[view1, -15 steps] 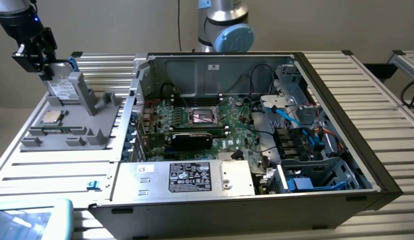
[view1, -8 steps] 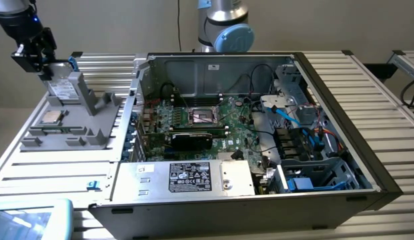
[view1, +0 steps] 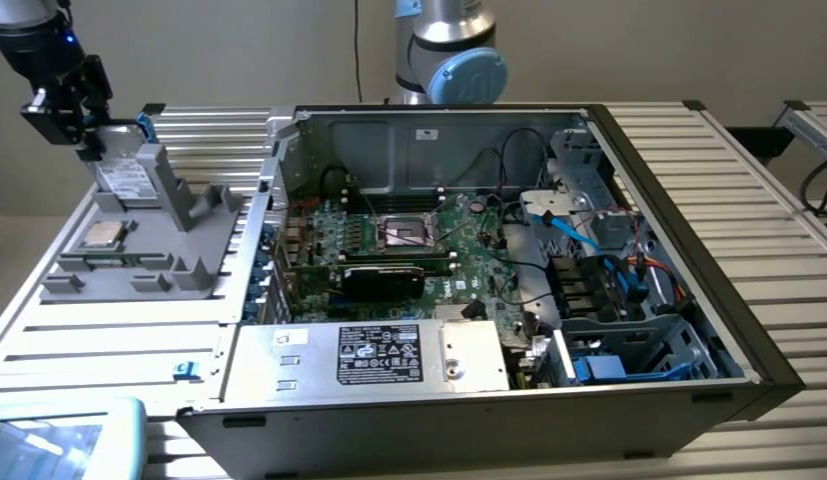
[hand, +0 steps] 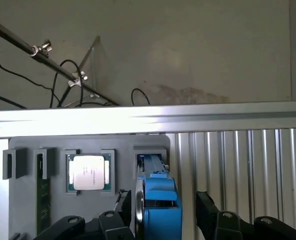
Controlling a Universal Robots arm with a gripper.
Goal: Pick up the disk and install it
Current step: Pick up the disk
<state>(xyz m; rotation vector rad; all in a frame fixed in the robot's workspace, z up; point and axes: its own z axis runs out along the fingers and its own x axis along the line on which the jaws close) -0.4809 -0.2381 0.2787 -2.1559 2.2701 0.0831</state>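
Gripper (hand: 164,204): opened as wide as I have it, holding nothing. Its two black fingers (hand: 207,207) stand one on each side of the disk's blue carrier, and as far as I can tell they are apart from it.
Gripper position: at ten o'clock in the exterior view, directly above the grey holder (view1: 173,255).
Disk (view1: 122,180): standing on edge in a slot of the holder, white label showing, blue carrier end uppermost.
Nearby: a processor chip (view1: 100,236) lies flat in the holder at about seven o'clock from the disk. The open computer case (view1: 520,250) spreads from the centre towards three o'clock.
Step in hand: by my judgement the pick-up. The disk is straddled but not gripped, and not yet installed.
What the next move calls for: I think the fingers need to close squarely on the carrier's flanks, then lift straight along the slot so nothing binds.
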